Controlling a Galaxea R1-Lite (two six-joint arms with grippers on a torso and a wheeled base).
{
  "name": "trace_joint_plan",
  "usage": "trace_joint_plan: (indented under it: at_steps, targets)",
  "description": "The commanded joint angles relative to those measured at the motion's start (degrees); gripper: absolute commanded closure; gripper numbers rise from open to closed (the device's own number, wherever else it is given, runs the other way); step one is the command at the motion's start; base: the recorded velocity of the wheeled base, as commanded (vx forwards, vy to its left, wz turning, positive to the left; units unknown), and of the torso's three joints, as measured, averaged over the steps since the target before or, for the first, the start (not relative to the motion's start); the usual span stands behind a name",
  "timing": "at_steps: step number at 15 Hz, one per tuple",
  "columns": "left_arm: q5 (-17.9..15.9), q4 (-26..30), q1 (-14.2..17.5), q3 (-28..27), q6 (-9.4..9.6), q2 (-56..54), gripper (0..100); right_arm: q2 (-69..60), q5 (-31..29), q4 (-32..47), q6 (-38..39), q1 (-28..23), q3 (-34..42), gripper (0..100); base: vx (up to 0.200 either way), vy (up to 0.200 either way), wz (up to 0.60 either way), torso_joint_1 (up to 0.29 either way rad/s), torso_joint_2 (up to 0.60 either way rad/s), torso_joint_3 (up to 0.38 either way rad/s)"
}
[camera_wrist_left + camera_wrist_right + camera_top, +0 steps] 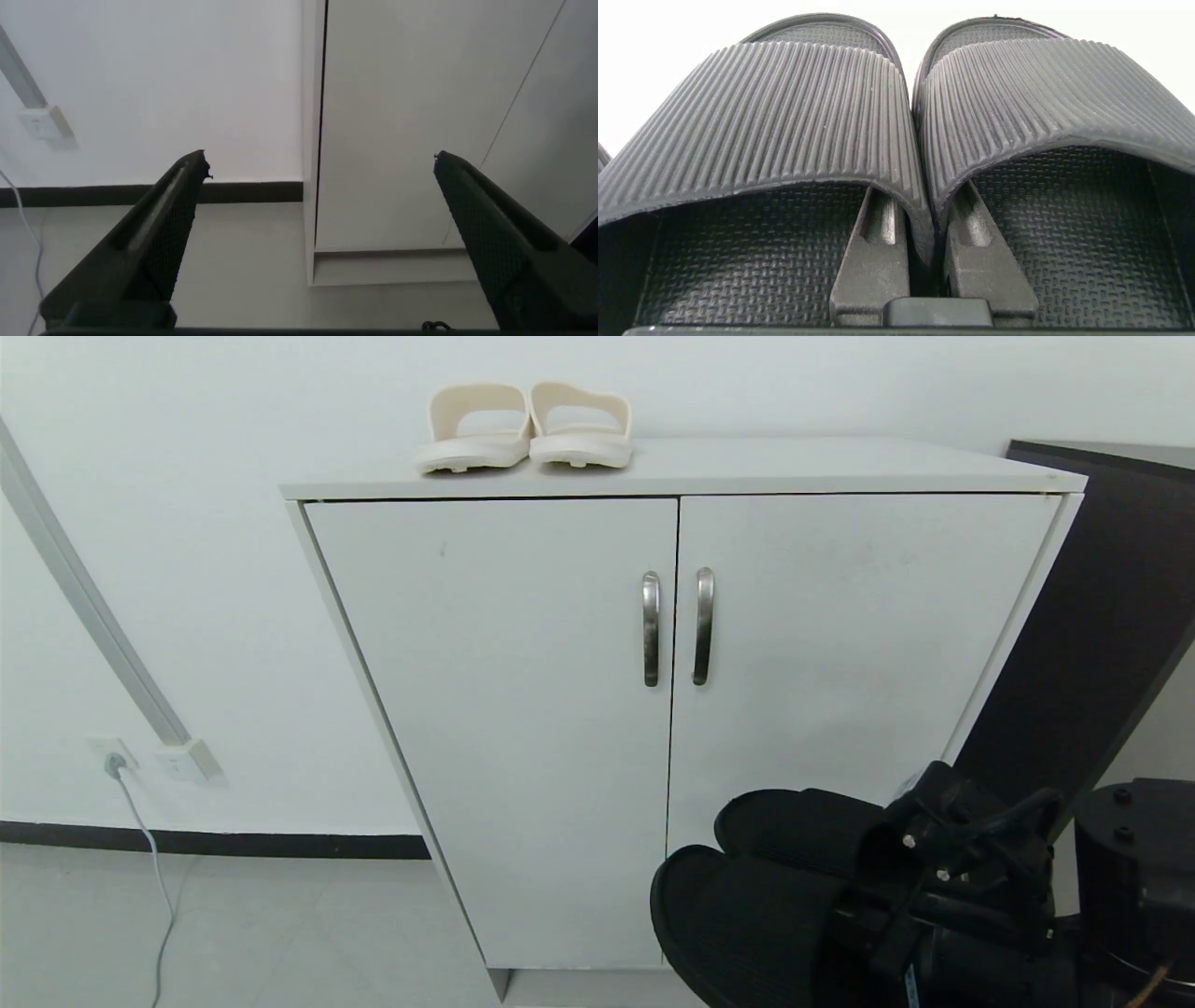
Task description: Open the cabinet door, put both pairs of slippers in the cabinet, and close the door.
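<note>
Black slippers point(775, 896), lower right, pinched by adjoining straps point(785, 121) in R gripper point(920, 233), look light & rubbery; L gripper point(320, 159) wide, empty; cream pair point(504, 448) upper centre atop shut cabinet point(485, 709).

The right arm point(962, 887) is matt black and built of blocky, angular housings. Small silver screws point(908, 841) dot its wrist, and a thin black cable point(1022, 803) loops over the top. The right gripper point(922, 201) has two dark grey fingers point(873, 261), each flat and tapering, with a long groove down the middle. The left gripper point(320, 168) has two long black fingers point(154, 233) that narrow to points, with a fine dotted texture on their inner faces.
</note>
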Motion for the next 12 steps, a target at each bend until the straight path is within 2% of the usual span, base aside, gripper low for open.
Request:
trace_joint_plan:
  at_steps: [1,4,6,7,9,10,11,12]
  targets:
    - [0.1,0.0,0.0,0.0,-0.11,0.0,0,-0.1,0.0,-0.1,0.0,0.1,-0.1,100,0.0,0.0,0.0,0.0,0.0,0.0]
    - [-0.6,-0.5,0.0,-1.9,-0.64,0.4,0,-0.1,-0.1,0.0,-0.1,0.1,0.1,100,0.0,0.0,0.0,0.0,0.0,0.0]
    - [-1.0,-0.5,-0.3,-12.5,-3.89,6.9,0,-0.6,-0.2,0.0,-0.1,1.2,0.8,100,0.0,0.0,0.0,0.0,0.0,0.0]
    - [-2.5,-0.6,-0.6,-14.6,-3.8,10.5,0,-0.8,-0.2,0.0,-0.1,1.7,0.9,100,0.0,0.0,0.0,0.0,0.0,0.0]
    - [-10.4,-1.7,-1.3,-15.5,-3.71,16.6,0,-0.8,-0.3,0.0,-0.2,2.0,1.7,100,0.0,0.0,0.0,0.0,0.0,0.0]
    - [-12.6,-2.7,-1.3,-15.7,-3.8,18.9,0,-0.7,-0.3,0.0,-0.1,2.0,1.7,100,0.0,0.0,0.0,0.0,0.0,0.0]
    - [-17.3,-5.1,-1.3,-15.6,-3.8,23.6,0,-0.6,-0.2,0.0,-0.1,2.0,1.9,100,0.0,0.0,0.0,0.0,0.0,0.0]
    - [-19.8,-6.0,-1.3,-15.4,-3.71,25.8,0,-0.4,-0.1,0.0,-0.1,2.0,2.0,100,0.0,0.0,0.0,0.0,0.0,0.0]
